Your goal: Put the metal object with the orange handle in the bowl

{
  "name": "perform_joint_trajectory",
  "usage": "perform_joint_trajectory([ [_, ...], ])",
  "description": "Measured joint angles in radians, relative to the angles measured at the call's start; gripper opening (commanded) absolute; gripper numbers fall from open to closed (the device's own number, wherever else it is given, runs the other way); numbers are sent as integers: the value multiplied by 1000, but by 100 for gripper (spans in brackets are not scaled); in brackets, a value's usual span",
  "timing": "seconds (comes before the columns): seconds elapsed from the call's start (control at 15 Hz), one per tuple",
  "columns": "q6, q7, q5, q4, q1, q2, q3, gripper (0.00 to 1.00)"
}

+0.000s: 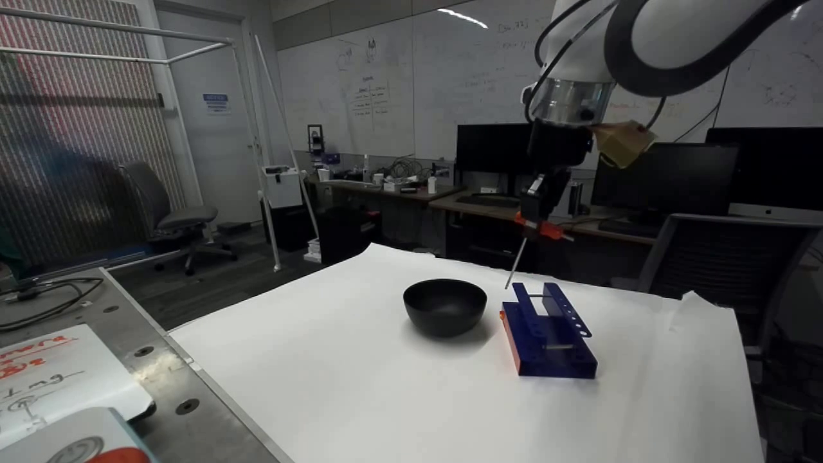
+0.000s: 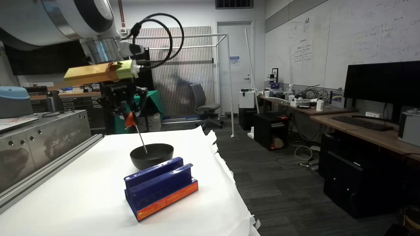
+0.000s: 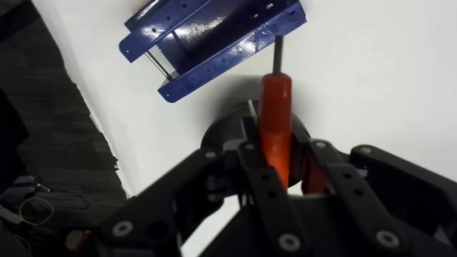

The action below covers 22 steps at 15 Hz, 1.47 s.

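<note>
Gripper (image 2: 130, 114) squeezed tight on the orange-handled tool (image 2: 130, 121) in the air, I think my grabbing is done, and what's left is putting it in the black bowl (image 2: 154, 161), just beside the blue block (image 2: 160, 188).

Table (image 1: 308, 392) is covered in a white sheet (image 2: 82, 196), edge ragged and curling in spots off to one side of the black bowl (image 1: 443, 310). Bowl stands upright on it, soft shadow (image 1: 474, 339) at its foot. Blue block (image 1: 550, 334) with an orange strip (image 2: 167, 200) and two raised rails (image 1: 566, 310) sits flat near the bowl, apart, sheet showing between them in the wrist view.
</note>
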Motion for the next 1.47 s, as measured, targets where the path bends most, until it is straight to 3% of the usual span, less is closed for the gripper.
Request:
perform_joint_trajectory([
  [0.33,214,213,30,10,-1,124,-8,5],
  [0.6,351,406,-33,28,7,195,-29,5],
  [0.93,390,540,-77,89,51,309,-78,5],
  [1.07,396,562,-77,121,74,356,-95,11],
  [1.2,401,579,-78,155,102,397,-115,8],
  [1.33,401,592,-79,186,131,429,-137,24],
  [1.4,401,596,-79,200,143,442,-146,47],
  [1.47,401,599,-79,212,153,453,-155,48],
])
